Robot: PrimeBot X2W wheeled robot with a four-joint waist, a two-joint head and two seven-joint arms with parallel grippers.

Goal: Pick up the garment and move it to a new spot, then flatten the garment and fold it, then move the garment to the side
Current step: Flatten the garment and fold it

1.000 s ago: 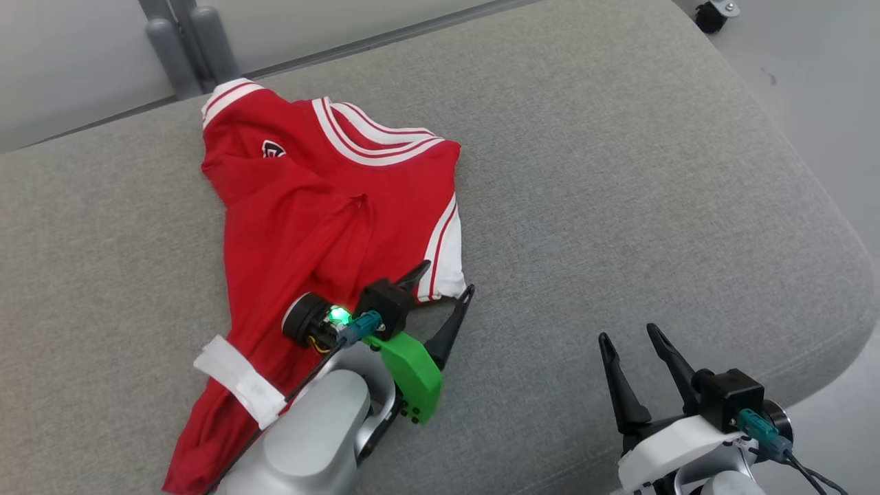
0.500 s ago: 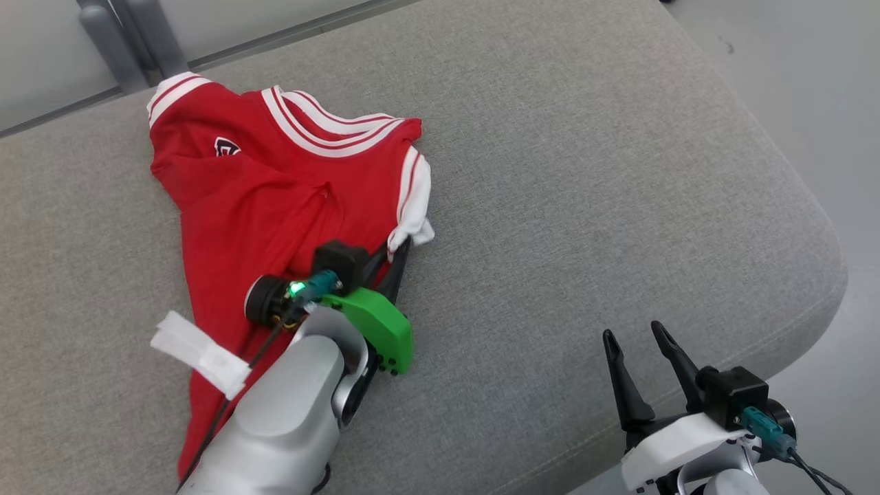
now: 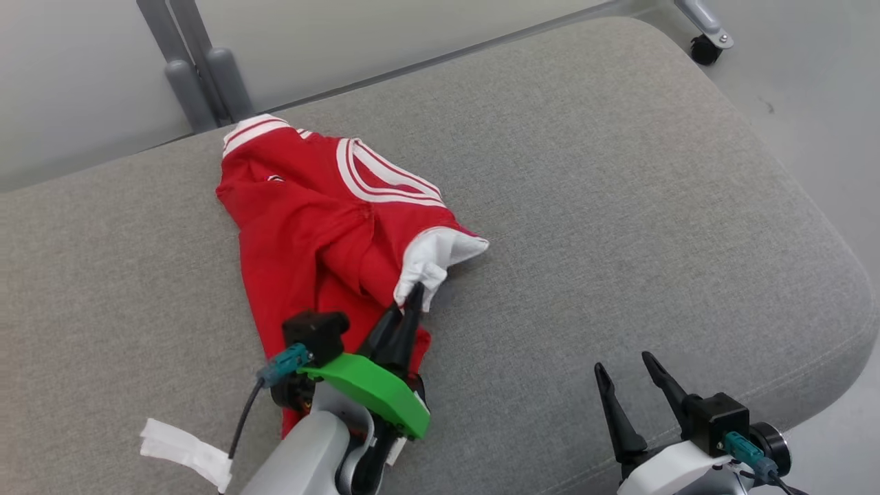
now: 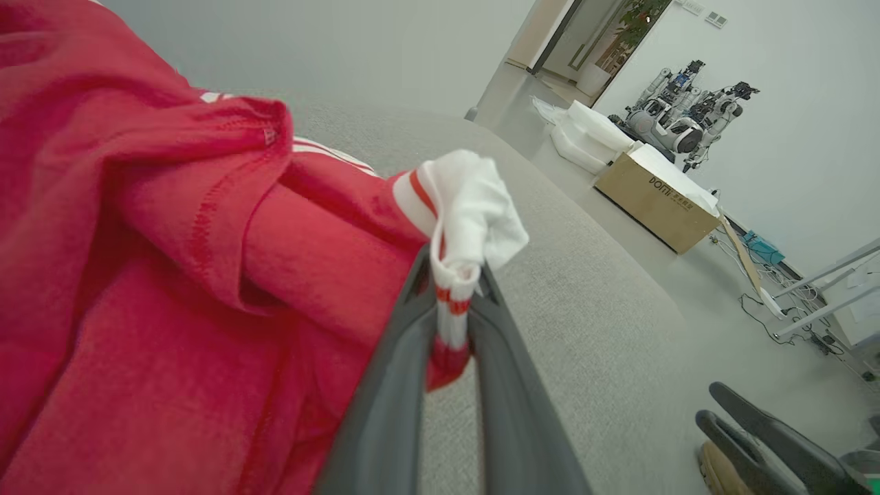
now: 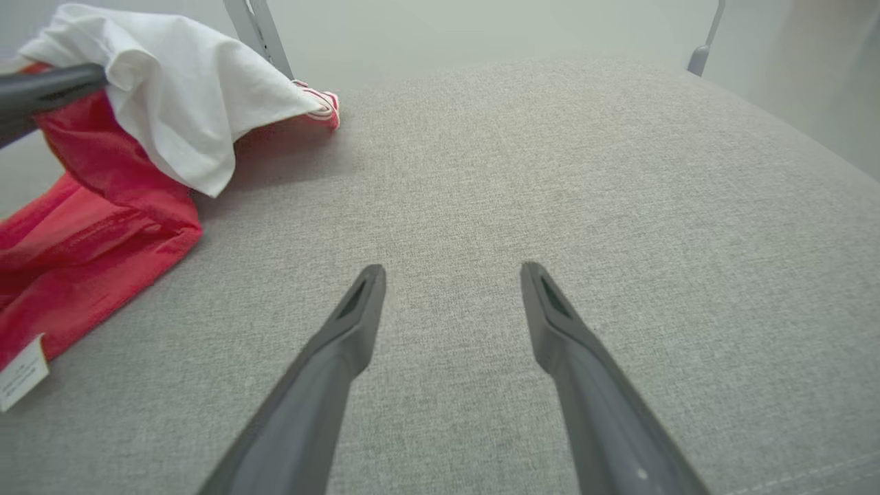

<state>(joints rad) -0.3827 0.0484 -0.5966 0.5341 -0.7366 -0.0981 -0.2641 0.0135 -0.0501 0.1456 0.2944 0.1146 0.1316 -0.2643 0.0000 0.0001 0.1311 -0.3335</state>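
The garment (image 3: 316, 234) is a red shirt with white striped trim, crumpled on the left half of the grey cushion (image 3: 619, 179). My left gripper (image 3: 414, 294) is shut on the garment's white sleeve cuff and holds it raised off the cushion. In the left wrist view the cuff (image 4: 467, 220) is pinched between the two fingers, with red cloth (image 4: 137, 289) bunched to the left. My right gripper (image 3: 624, 371) stands open at the lower right above bare cushion, apart from the garment. In the right wrist view its open fingers (image 5: 350, 323) point across the cushion, the garment (image 5: 165, 117) at upper left.
A white tag (image 3: 185, 450) trails from the garment's lower end near the cushion's front. Grey metal posts (image 3: 199, 75) rise behind the cushion. The cushion's right edge drops to the floor, where a caster (image 3: 702, 48) stands. A cardboard box (image 4: 656, 203) and other robots (image 4: 687, 117) stand far off.
My left gripper has shut on the white sleeve cuff and lifted it, bunching the garment. The camera has shifted. The right gripper has stayed open in place.
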